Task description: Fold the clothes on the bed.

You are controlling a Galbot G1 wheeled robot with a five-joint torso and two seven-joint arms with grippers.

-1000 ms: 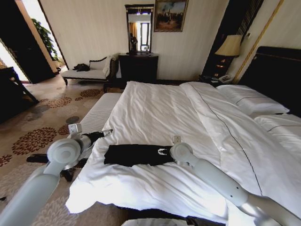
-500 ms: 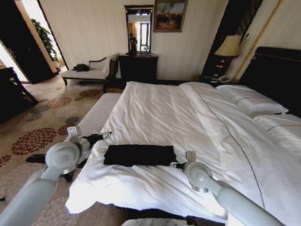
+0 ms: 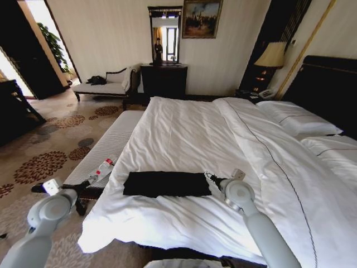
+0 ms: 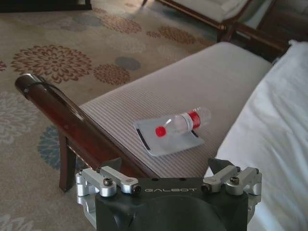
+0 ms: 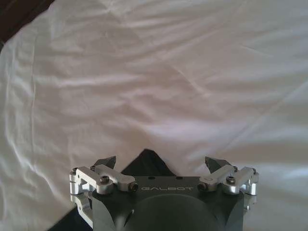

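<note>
Looking along the bed [image 3: 184, 128], we see the folded clothes [image 3: 165, 183] stretch sideways, one end just beside our spread-apart right gripper [image 3: 208, 177], while our left gripper [image 4: 168, 174], also apart, waits farther off.

Black T-shirt [image 3: 165, 183] folded flat, on white bed [image 3: 189, 134]

Floor: beige carpet [image 3: 50, 139] with brown flower pattern. Far wall: dark dresser [image 3: 163, 80] with mirror [image 3: 165, 34], framed painting [image 3: 201, 18], cream chaise [image 3: 106, 85]. Lit lamp [image 3: 271, 54] near headboard.
</note>
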